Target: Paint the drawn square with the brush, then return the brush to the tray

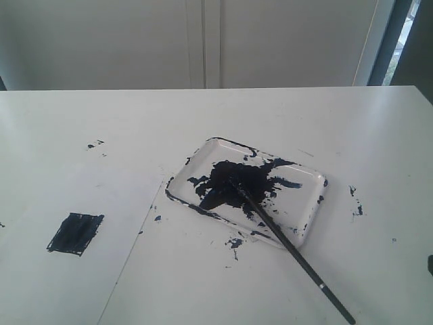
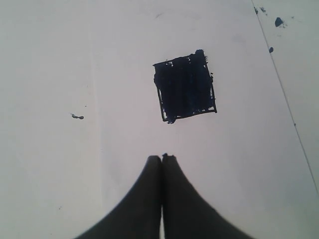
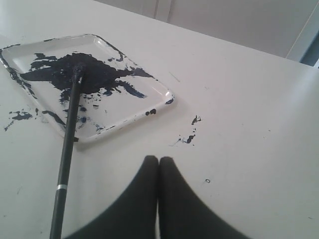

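The drawn square (image 1: 75, 233) is filled solid dark blue-black on the white paper sheet (image 1: 61, 196) at the left; it also shows in the left wrist view as the square (image 2: 185, 88). The brush (image 1: 291, 250) lies with its dark tip in the paint blotch of the tray (image 1: 308, 177) and its handle over the near rim onto the table. In the right wrist view the brush (image 3: 67, 154) rests on the tray (image 3: 164, 94). My left gripper (image 2: 161, 158) hangs shut and empty above the paper. My right gripper (image 3: 158, 159) is shut and empty, beside the brush handle. Neither gripper shows in the exterior view.
Paint splatters (image 1: 355, 203) dot the white table (image 1: 379, 122) right of the tray, more splatters (image 1: 234, 242) sit at its near edge, and a few splatters (image 1: 95, 145) mark the paper. A pale wall stands behind the table's far edge.
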Action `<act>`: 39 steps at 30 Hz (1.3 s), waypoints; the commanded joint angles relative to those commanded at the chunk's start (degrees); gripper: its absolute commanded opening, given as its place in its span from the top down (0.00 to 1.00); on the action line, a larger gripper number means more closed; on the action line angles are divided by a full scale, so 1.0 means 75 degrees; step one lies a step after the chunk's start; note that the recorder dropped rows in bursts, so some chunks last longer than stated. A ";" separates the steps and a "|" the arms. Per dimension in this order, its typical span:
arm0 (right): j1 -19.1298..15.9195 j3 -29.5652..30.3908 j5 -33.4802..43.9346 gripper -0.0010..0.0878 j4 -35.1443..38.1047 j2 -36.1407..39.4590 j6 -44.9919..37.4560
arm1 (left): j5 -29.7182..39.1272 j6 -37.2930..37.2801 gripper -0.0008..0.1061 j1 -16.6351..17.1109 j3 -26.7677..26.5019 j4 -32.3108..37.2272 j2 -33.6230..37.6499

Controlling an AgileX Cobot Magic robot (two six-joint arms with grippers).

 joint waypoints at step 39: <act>0.0000 0.0000 0.0000 0.99 0.0000 0.0000 0.0000 | -0.4171 -0.0487 0.99 0.3126 0.3662 -0.1315 -0.4534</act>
